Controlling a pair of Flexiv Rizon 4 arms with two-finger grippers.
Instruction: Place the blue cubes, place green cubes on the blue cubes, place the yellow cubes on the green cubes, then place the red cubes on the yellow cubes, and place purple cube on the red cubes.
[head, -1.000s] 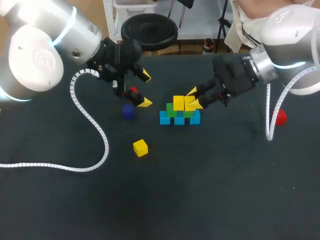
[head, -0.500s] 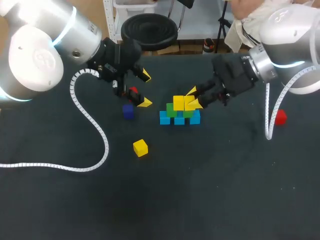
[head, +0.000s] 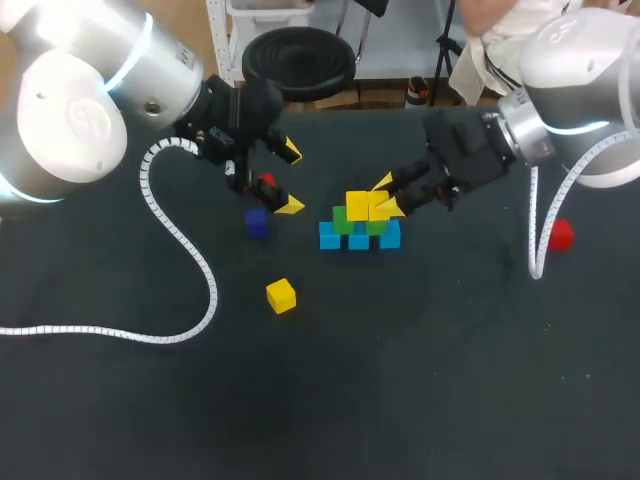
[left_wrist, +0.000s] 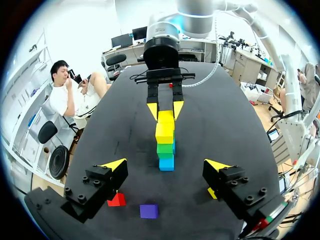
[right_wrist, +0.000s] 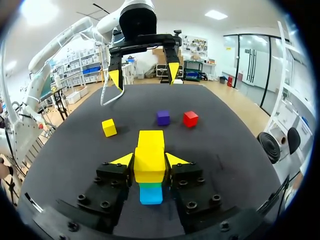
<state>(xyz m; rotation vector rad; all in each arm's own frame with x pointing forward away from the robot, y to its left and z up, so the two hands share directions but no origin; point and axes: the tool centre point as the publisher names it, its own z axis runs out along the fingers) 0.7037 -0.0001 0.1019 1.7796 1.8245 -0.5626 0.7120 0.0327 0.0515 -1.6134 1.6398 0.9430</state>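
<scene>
A small pyramid stands mid-table: blue cubes (head: 358, 238) at the bottom, green cubes (head: 343, 220) on them, two yellow cubes (head: 357, 205) on top. My right gripper (head: 387, 197) is shut on the right-hand yellow cube (right_wrist: 149, 162), which rests on the stack above a blue cube (right_wrist: 150, 194). My left gripper (head: 290, 178) hangs open to the left of the stack, over a red cube (head: 266, 182). A purple cube (head: 257, 223) lies just beside it. In the left wrist view the red cube (left_wrist: 116, 200) and purple cube (left_wrist: 149, 211) lie low between the open fingers.
A loose yellow cube (head: 281, 295) lies in front of the stack to the left. A second red cube (head: 561, 234) sits far right under my right arm's cable. The left arm's white coiled cable (head: 190, 260) trails across the table's left side.
</scene>
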